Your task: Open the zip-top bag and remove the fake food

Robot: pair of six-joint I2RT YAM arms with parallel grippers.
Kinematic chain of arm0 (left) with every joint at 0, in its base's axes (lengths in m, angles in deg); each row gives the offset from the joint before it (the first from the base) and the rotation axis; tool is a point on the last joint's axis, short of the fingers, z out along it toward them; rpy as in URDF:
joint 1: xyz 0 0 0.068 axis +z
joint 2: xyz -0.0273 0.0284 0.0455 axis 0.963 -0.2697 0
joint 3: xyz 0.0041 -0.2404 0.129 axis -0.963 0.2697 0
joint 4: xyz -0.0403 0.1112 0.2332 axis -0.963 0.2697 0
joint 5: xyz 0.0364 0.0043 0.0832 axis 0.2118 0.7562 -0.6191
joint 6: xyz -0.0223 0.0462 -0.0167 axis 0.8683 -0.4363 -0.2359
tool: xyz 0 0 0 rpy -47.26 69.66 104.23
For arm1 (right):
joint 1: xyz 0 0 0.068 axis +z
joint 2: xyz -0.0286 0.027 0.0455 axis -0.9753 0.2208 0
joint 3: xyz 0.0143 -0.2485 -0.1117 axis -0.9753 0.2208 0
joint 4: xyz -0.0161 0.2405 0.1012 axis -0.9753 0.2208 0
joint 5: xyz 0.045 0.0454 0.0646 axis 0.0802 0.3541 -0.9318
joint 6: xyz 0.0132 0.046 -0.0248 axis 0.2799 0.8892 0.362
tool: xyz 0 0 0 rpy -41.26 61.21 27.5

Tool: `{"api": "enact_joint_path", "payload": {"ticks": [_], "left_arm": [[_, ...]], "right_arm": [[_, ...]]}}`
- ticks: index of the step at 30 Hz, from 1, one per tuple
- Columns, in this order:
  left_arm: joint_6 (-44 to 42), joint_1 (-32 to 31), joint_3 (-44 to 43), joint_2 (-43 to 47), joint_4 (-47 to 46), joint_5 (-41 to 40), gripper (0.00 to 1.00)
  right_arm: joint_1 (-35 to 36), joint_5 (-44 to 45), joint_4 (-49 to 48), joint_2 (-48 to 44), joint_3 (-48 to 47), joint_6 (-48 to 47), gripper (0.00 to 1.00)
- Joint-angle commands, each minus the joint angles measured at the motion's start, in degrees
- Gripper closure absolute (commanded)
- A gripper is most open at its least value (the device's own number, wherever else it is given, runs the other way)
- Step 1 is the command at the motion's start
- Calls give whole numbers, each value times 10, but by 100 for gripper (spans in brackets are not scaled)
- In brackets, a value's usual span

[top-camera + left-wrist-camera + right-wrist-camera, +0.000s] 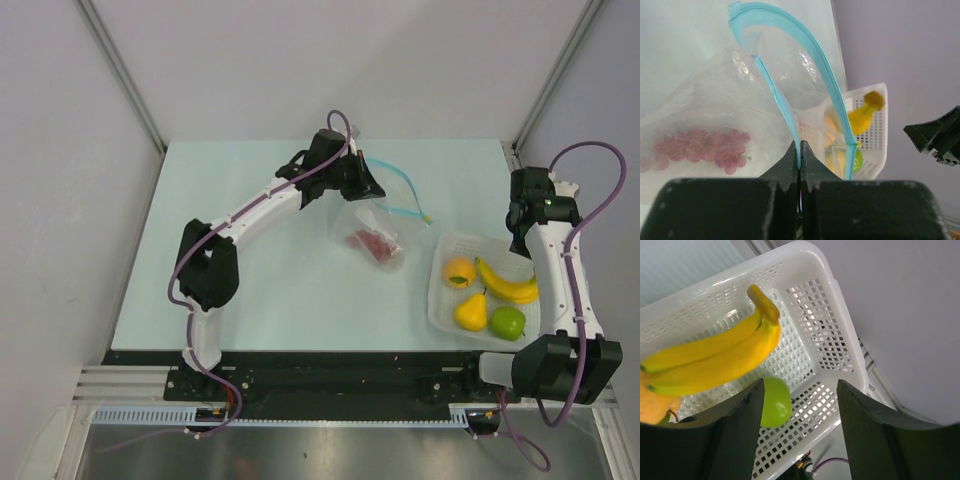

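From above, my left pincer [366, 186] stood at the far middle of the desk [250, 290], shut on the mouth of the zip-top bag [378, 232]. The bag lay from this pincer toward the near right. Its blue-teal zip strip [405, 176] made an open loop, with the long axis running from far left to near right, toward my right arm [560, 285]. The red berry cluster [370, 243] lay low inside the clear film. The white basket [440, 300], just beside the bag on the right, held the orange [459, 271], banana [508, 287], pear [472, 312] and green apple [508, 322].

From my left wrist, both fingers were pressed flat together with one teal lip between them. The other lip arched away to the right, so the mouth gaped. The film was crinkly and shiny, and the berries looked small, round and pale pink through it, to the left of my grip.

From my right wrist, my right pincer [800, 387] was wide and held nothing, above the perforated basket with its smooth, glossy fruit. I judged that the berries were the last piece to remove. The right pincer was well apart from the bag but free, and it would have to enter the mouth from the right.
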Motion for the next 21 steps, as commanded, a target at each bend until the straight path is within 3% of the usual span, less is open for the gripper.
{"api": "enact_joint_path", "payload": {"ticks": [1,7,11,17,20,21], "left_arm": [[-6,2,-28,6,-21,18,100],[-3,2,-33,7,-26,24,100],[-4,-1,-31,8,-27,27,100],[-4,-5,-45,2,-29,40,100],[-8,-7,-62,-7,-17,45,100],[-8,-10,-65,-9,-15,45,100]], "right_arm": [[8,9,-8,-12,-7,-11,33],[66,-61,-18,-27,-33,4,32],[155,-128,-60,-10,-88,23,32],[235,-216,-127,75,-230,55,42],[259,-258,-145,134,-291,53,51],[268,-269,-146,149,-303,54,59]]}}
